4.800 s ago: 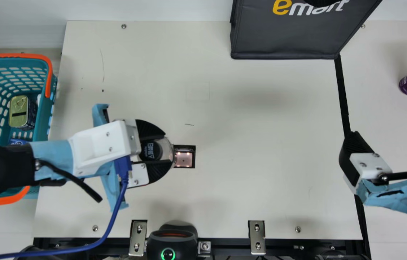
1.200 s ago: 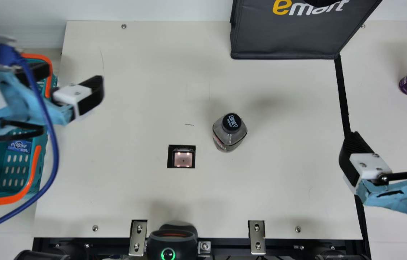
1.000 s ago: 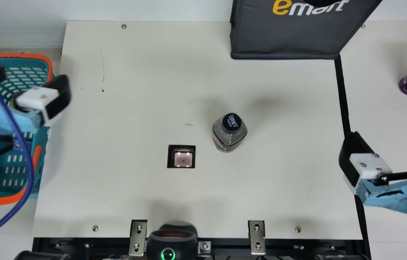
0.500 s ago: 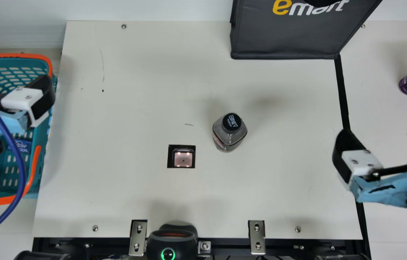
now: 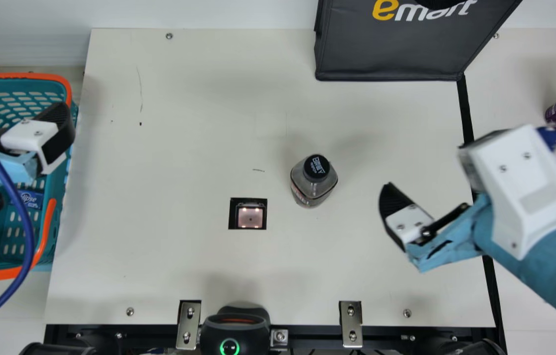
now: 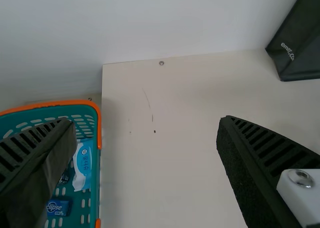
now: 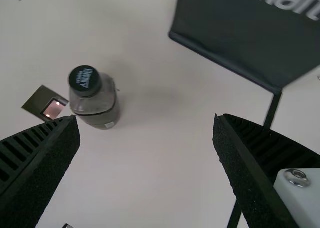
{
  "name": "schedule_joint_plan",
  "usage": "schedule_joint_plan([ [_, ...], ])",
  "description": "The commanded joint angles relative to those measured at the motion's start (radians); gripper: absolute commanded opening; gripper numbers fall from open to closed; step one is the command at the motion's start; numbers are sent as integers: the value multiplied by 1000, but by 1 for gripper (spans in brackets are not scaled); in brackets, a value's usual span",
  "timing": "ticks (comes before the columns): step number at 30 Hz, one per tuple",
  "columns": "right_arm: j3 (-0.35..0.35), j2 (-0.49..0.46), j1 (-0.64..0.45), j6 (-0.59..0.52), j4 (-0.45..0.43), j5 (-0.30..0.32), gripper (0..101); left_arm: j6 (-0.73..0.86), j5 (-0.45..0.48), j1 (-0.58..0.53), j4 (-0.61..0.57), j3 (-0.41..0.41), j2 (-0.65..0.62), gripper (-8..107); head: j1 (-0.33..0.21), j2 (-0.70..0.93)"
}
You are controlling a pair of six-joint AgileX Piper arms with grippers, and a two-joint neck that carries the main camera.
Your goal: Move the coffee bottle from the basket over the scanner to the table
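While one bottle [image 5: 311, 187] stands, the left end effector [image 5: 16, 105] and right end effector [image 5: 436, 161] gape wide, empty.

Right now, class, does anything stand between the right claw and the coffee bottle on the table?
Nothing visible does. The right claw is open, the coffee bottle stands upright, the scanner lies beyond it, and the black bag is off to the side.

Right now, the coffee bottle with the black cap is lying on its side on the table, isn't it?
Not quite: the coffee bottle is standing upright, as the main view shows. It is on the table, and its cap is black.
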Motion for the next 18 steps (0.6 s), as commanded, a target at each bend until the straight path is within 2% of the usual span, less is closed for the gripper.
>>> schedule_joint_plan([
  [1, 11, 11, 48, -26, 7, -27, 95, 0, 0, 0, 0, 0, 0, 90, -30, 2],
  [7, 54, 55, 128, -47, 17, -118, 95, 0, 0, 0, 0, 0, 0, 90, -30, 2],
  [18, 144, 151, 248, 34, -13, -316, 95, 0, 0, 0, 0, 0, 0, 90, -30, 2],
])
